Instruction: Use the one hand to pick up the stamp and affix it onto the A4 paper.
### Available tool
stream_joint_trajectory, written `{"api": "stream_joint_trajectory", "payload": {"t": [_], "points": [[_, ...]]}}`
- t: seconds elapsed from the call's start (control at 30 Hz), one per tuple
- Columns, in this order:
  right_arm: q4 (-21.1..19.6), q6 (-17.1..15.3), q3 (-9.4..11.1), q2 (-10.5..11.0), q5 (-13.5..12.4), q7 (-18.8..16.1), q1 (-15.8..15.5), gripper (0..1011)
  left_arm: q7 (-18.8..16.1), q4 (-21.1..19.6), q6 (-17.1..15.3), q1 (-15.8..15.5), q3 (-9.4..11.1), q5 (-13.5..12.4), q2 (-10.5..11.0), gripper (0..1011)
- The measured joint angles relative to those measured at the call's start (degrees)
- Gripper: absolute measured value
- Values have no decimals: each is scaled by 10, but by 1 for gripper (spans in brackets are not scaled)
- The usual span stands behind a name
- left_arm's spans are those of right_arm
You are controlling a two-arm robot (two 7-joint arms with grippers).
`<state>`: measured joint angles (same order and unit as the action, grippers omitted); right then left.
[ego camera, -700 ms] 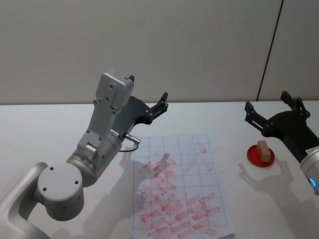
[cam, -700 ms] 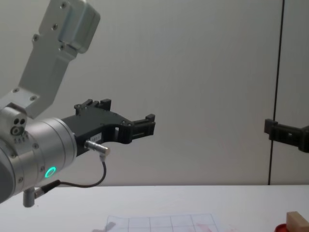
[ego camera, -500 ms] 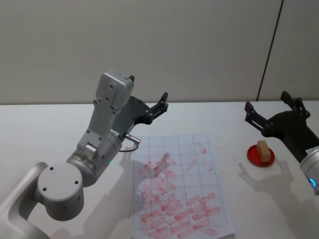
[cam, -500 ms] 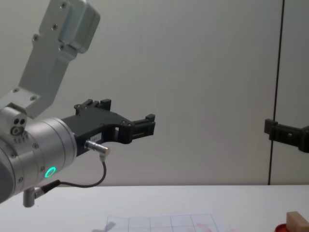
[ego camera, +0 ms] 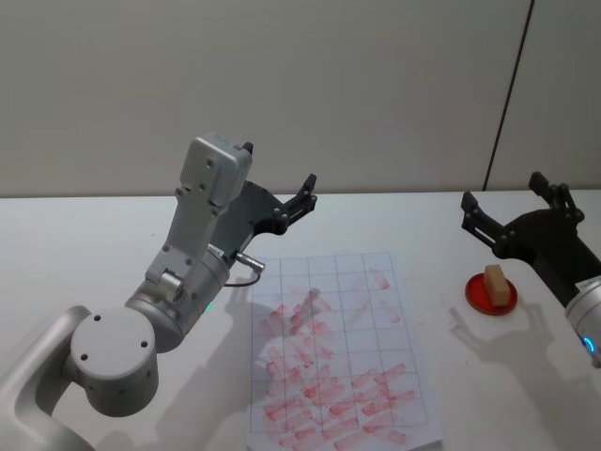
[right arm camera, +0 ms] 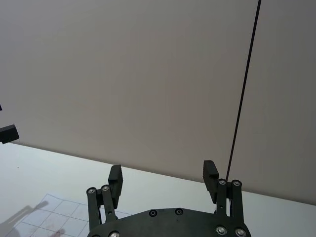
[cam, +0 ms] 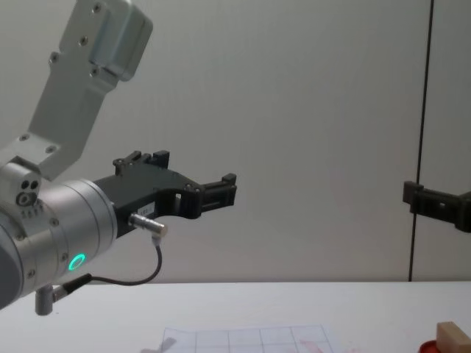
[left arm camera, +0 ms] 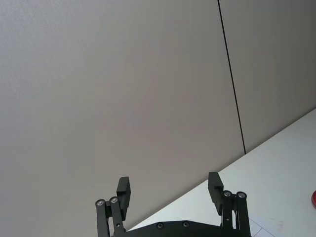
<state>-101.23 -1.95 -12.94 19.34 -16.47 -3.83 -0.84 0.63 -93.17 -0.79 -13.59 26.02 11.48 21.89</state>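
Head view, right gripper: the black two-finger right gripper (ego camera: 501, 190), on the silver arm with a blue glowing ring, hangs above the right side of the white table (ego camera: 84, 235). Its jaws are spread wide and nothing is between them.
Head view, stamp: the small light-brown wooden block stamp (ego camera: 498, 285) stands upright on the red round disc (ego camera: 475, 294). It is near the right gripper and not touching it.
Head view, A4 paper: the white A4 paper (ego camera: 357, 310), with a faint grid and many pinkish-red marks, lies flat mid-table. It is left of the disc and apart from it.
Head view, left gripper: the black left gripper (ego camera: 279, 163), on the silver arm with a green ring, is raised over the paper's far left corner. Its jaws are apart and empty.
Left wrist view, left gripper: both fingers (left arm camera: 123, 190) stand wide apart against the grey wall (left arm camera: 123, 74), holding nothing.
Right wrist view, right gripper: both fingers (right arm camera: 210, 173) stand wide apart and empty, and a corner of the paper lies below them.
Chest view, left gripper: it is held high above the table, pointing toward the middle.
Chest view, stamp: it sits at the lower right corner on the disc, with the right gripper's finger (cam: 413, 193) well above it.
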Motion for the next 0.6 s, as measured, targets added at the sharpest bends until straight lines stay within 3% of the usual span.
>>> {"api": "stream_joint_trajectory", "payload": {"t": [0.6], "points": [[0,-2,0,-1,0,4,-1,1001,0,0,0,0,0,0,0,1001]]}}
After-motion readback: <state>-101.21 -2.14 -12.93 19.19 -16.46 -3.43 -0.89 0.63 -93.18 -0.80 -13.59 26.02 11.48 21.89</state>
